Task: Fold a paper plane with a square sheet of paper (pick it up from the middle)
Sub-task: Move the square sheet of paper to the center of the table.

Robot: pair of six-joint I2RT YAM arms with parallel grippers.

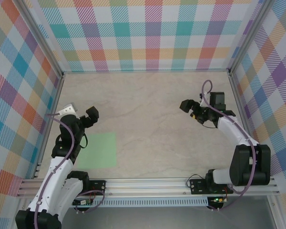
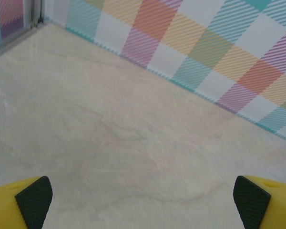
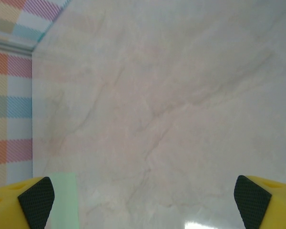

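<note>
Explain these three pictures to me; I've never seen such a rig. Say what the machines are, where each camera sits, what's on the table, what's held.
The overhead picture looks down on two robot arms bolted at the near edge of a table, inside plaid walls. Each ends in a two-finger claw: the left gripper and the right gripper. The other two pictures come from cameras on the wrists; the yellow fingers with black pads in their bottom corners are each claw's own. On the table lies a square sheet of paper, pale green and flat, on the left side. Both claws are open and hold nothing.
</note>
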